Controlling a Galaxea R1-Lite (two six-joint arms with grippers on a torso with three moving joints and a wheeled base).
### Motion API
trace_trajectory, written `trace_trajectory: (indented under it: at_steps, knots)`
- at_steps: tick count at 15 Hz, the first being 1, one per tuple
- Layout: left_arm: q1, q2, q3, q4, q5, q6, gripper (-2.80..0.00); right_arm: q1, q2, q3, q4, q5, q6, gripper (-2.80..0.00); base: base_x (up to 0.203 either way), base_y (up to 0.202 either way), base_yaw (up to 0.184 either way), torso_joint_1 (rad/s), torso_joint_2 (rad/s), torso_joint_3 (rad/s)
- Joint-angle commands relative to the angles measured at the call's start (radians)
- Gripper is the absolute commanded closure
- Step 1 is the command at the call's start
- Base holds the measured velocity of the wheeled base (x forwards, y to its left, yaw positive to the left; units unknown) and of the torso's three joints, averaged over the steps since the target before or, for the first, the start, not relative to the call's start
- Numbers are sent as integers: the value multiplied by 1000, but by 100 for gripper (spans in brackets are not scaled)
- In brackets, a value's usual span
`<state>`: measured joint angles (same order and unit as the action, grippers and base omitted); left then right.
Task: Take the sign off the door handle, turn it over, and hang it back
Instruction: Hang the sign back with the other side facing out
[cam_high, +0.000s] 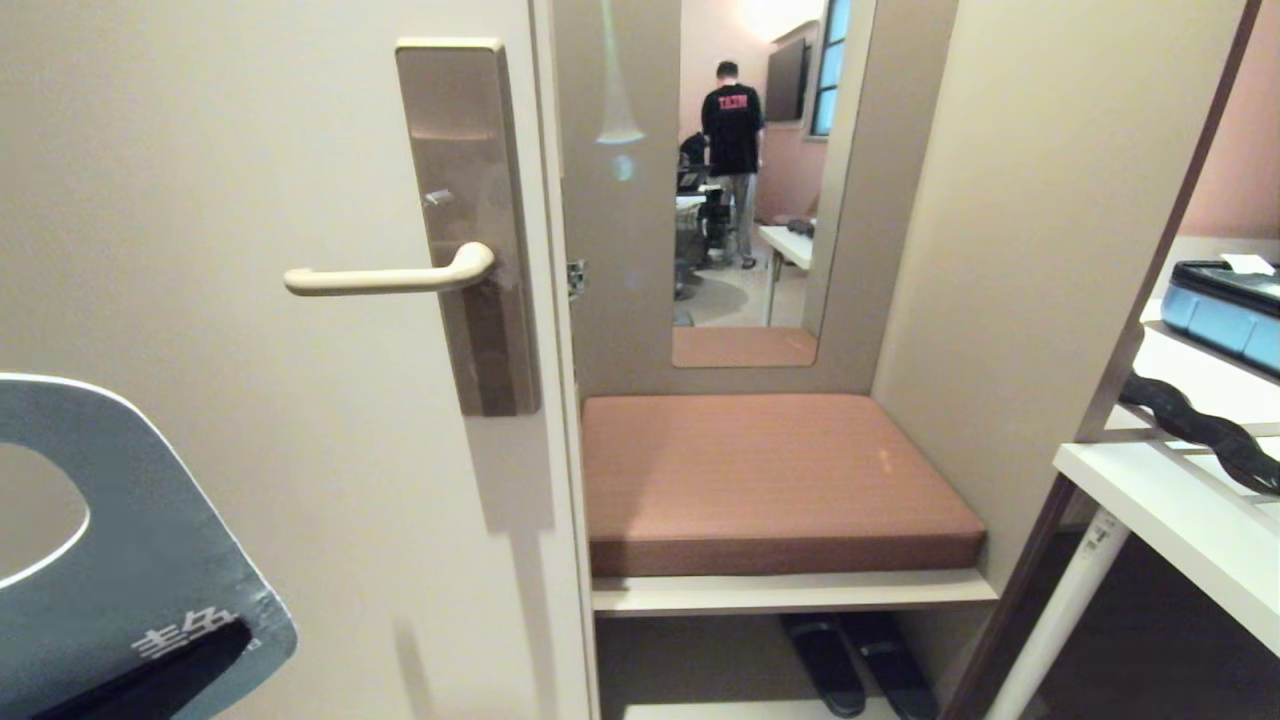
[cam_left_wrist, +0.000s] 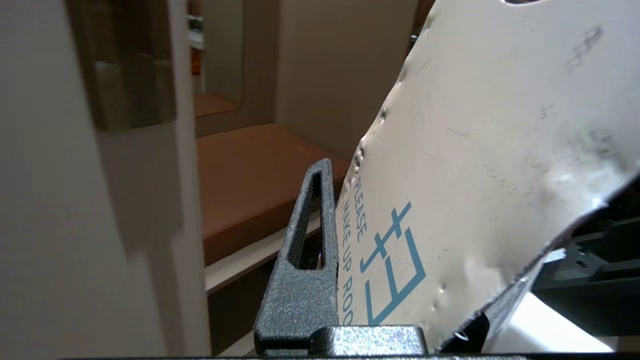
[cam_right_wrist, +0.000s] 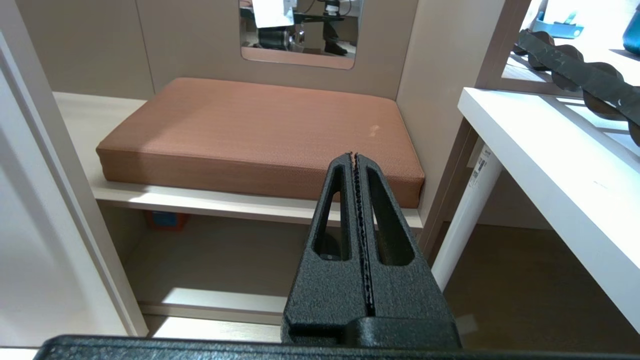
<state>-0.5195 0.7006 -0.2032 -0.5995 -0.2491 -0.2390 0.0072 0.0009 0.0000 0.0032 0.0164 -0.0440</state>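
Between left end effector (cam_left_wrist: 334, 210) fingers, sign (cam_left_wrist: 500, 165), away from door handle (cam_high: 385, 278)

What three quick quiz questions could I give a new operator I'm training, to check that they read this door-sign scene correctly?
1. True or false: the sign hangs on the door handle.
2. Which gripper holds the sign: A left, B right, C neither?
3. Which face of the sign shows in the head view?

Key
1. False: the handle is bare.
2. A: the left gripper clamps it; the right gripper is shut on nothing, over the cushion.
3. The blue face.
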Motion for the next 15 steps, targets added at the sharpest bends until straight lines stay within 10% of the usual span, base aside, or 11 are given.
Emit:
trace_trajectory:
  at_steps: [1, 7, 15]
  knots:
    - [112, -80, -9, 81, -2, 1, 0, 1, 1, 0, 1, 0, -1, 0, 0, 0, 0, 0, 0, 0]
    - [408, -110, -113, 341, 12, 4, 0, 0, 1, 0, 1, 0, 0, 0, 0, 0, 0, 0, 0, 0]
    - [455, 139, -265, 395, 141, -161, 0, 1, 1, 0, 0, 0, 0, 0, 0, 0, 0, 0, 0, 0]
